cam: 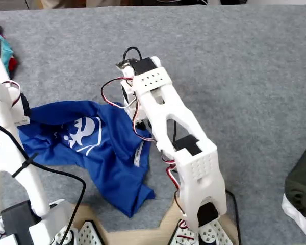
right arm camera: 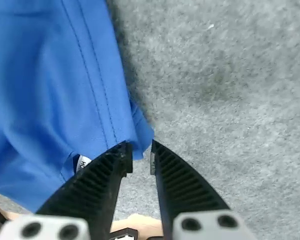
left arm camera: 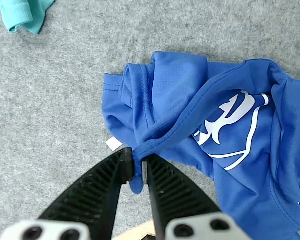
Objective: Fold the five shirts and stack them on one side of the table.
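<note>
the left hand (left arm camera: 135, 167) is clamped on a rolled edge fold of the crumpled blue fabric shirt (cam: 92, 148). the shirt spreads away from that hand across the grey carpeted table (cam: 234, 61) toward the right hand (right arm camera: 140, 155), which is part open at a stitched hem corner. a small white sewn label (right arm camera: 82, 162) sits just beside the right hand, its print unreadable. the white printed graphic (left arm camera: 230, 125) faces up.
</note>
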Tool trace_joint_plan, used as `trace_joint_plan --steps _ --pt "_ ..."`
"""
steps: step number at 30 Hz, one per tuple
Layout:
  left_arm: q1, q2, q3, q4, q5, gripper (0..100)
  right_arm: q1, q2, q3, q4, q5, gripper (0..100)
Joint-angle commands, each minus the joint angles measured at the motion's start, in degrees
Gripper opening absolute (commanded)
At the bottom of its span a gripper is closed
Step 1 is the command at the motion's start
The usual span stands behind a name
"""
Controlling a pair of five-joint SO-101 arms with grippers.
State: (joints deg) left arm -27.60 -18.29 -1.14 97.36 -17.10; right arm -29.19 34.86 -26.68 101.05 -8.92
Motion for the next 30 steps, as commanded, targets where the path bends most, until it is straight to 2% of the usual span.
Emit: trace_joint_plan --steps 1,6,15,22,27,30 --pt "-0.4 -0.4 0.0 -0.4 0.6 2 0.6 -0.2 0.2 1.0 -1.4 9.0" --pt "-0.4 -0.4 0.0 -0.4 0.6 2 0.8 -0.2 0.6 1.0 -6.5 17.8" --pt "-0.4 -0.4 0.0 -0.4 0.6 2 0.6 0.0 0.6 0.2 -6.9 18.0" --pt "-0.4 -0.4 0.0 -0.4 0.6 2 -0.3 5.6 -1.4 0.2 -6.8 18.0" --pt "-0.4 -0.4 0.0 -0.4 0.6 2 -0.3 7.3 -4.9 0.5 -6.4 9.1" --pt "-0.4 -0.4 0.0 -0.4 0.6 2 -0.3 7.3 -5.8 0.6 -6.4 8.2"
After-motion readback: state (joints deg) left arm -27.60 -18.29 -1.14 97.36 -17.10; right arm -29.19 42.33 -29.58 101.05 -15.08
